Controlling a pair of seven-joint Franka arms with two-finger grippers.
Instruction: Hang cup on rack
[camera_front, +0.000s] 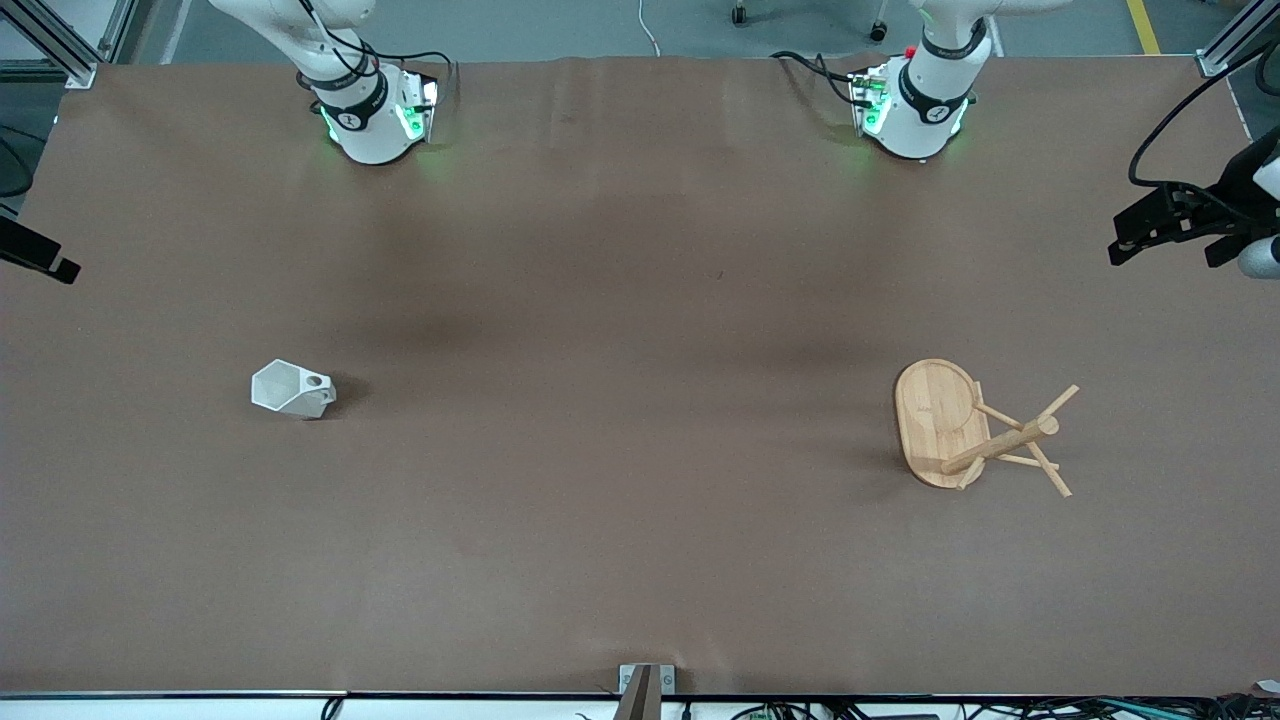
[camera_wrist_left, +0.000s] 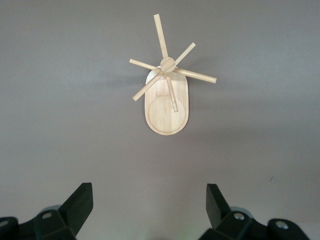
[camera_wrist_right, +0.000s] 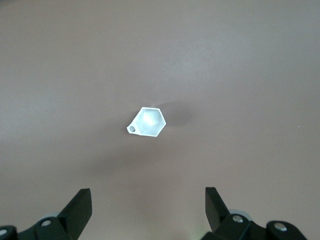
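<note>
The white faceted cup (camera_front: 291, 389) sits on the brown table toward the right arm's end, its mouth showing from above and its pierced handle beside it. In the right wrist view the cup (camera_wrist_right: 148, 122) lies well below my open, empty right gripper (camera_wrist_right: 148, 196). The light wooden rack (camera_front: 960, 425) stands on its oval base toward the left arm's end, pegs slanting outward from the post. In the left wrist view the rack (camera_wrist_left: 167, 92) lies well below my open, empty left gripper (camera_wrist_left: 149, 194). Both grippers show in the front view.
The two arm bases (camera_front: 370, 110) (camera_front: 915, 105) stand along the table's edge farthest from the front camera. My dark grippers reach in at the table's two ends (camera_front: 1180, 225) (camera_front: 35, 255). A small metal bracket (camera_front: 645, 685) sits at the nearest edge.
</note>
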